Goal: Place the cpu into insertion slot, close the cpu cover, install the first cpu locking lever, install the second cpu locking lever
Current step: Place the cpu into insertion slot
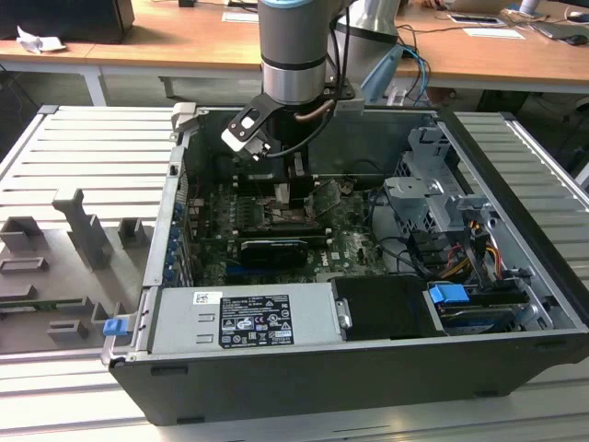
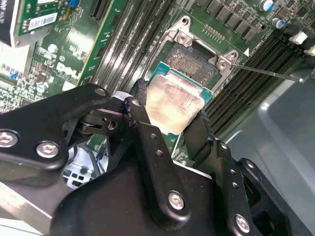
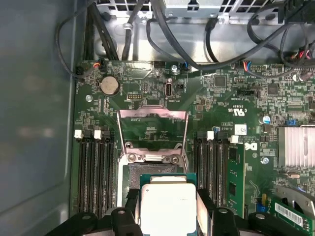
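Computer case (image 1: 368,368) interior: cpu (image 3: 167,206) in gripper (image 2: 170,107), just above insertion slot (image 2: 193,61).

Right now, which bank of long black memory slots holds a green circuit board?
The bank nearest the finned silver heatsink: a green board stands in it. The bank beside the grey case wall holds none.

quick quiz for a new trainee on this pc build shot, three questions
1. True or false: the gripper is shut on the chip.
2. The socket cover is: A closed flat, B swung open, C removed.
3. What runs along both sides of the socket?
Key: 1 true; 2 B; 3 long black memory slots.
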`<state>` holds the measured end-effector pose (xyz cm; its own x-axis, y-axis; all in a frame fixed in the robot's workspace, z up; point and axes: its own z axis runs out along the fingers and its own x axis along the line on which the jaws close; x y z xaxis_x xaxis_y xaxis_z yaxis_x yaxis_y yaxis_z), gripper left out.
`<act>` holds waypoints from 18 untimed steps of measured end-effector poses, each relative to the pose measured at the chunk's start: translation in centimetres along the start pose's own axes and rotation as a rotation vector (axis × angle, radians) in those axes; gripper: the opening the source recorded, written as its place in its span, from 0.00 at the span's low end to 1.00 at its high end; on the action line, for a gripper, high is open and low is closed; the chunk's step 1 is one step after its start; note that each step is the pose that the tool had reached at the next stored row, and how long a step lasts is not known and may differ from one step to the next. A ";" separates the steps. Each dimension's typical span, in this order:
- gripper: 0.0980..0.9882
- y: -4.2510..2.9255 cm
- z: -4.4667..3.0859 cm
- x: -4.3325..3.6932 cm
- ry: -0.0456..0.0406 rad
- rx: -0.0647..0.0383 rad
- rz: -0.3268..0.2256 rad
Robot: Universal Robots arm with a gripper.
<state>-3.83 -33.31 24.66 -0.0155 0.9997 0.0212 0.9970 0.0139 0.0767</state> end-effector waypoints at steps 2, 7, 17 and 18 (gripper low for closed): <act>0.50 -0.07 0.51 0.05 0.0000 0.000 0.000; 0.50 -0.22 1.41 0.18 -0.0001 0.001 0.000; 0.50 -0.38 2.91 0.64 0.0000 0.005 0.000; 0.50 -0.39 3.01 0.68 0.0001 0.006 0.000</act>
<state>-4.00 -32.56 21.65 -0.0155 0.9997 0.0213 0.9974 0.0140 0.0710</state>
